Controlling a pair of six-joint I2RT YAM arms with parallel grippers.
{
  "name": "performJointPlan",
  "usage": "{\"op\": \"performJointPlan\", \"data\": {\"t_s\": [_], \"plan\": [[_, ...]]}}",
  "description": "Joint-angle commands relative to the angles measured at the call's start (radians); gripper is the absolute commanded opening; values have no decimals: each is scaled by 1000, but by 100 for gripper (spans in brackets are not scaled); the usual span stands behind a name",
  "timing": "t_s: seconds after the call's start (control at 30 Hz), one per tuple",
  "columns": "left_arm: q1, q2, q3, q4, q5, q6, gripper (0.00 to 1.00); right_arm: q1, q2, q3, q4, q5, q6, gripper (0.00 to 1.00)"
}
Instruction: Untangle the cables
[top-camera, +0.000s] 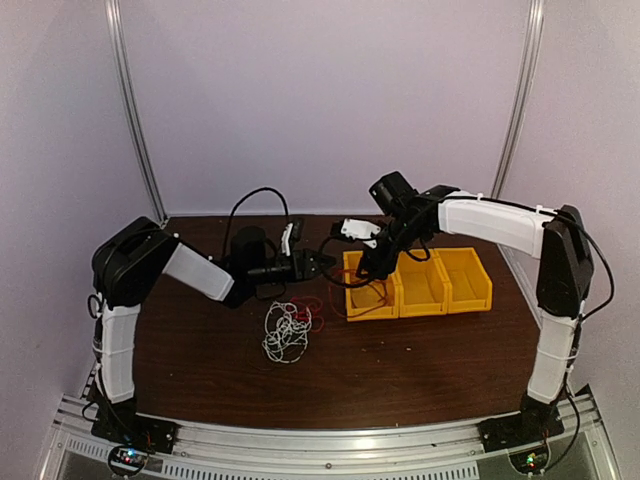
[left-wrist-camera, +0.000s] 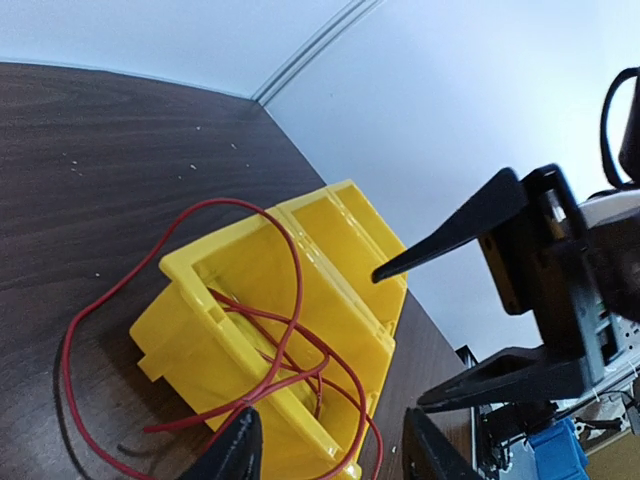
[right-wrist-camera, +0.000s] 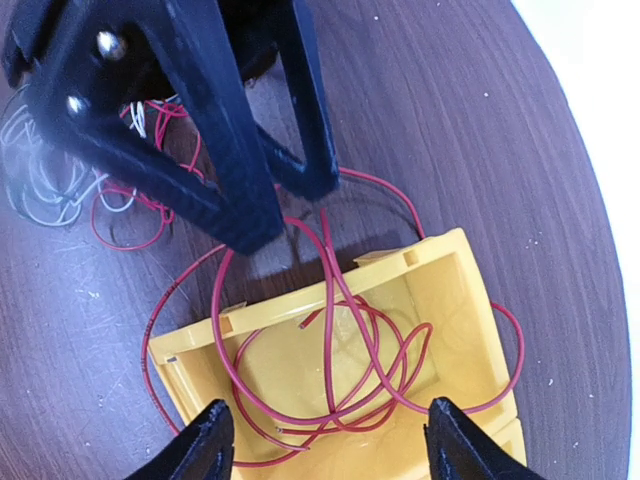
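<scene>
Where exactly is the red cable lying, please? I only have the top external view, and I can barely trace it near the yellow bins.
Observer: On the right wrist view, most of the red cable lies in loose loops inside the yellow bin nearest the left arm. A few loops spill over its rim onto the table.
Operator: Thank you. Is the right gripper holding any of it?
Observer: No. It hangs over that bin with its jaws wide apart and nothing gripped between them.
</scene>
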Motion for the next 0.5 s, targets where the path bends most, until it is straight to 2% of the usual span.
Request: {"op": "performJointPlan", "data": {"t_s": [0.0,0.23,0.4,0.47], "plan": [[33,-134,-101,13,-43,34,50,4,79,76,-76,-10,-123,70],[58,-233,-208,-8,-55,55,53,4,132,104,-126,-47,-237,82],[62,-270,-244,-15,-57,72,53,1,160,101,-110,-42,-263,82],[62,-275,-250,-18,-58,75,53,-1,170,100,-90,-47,-266,76]]}}
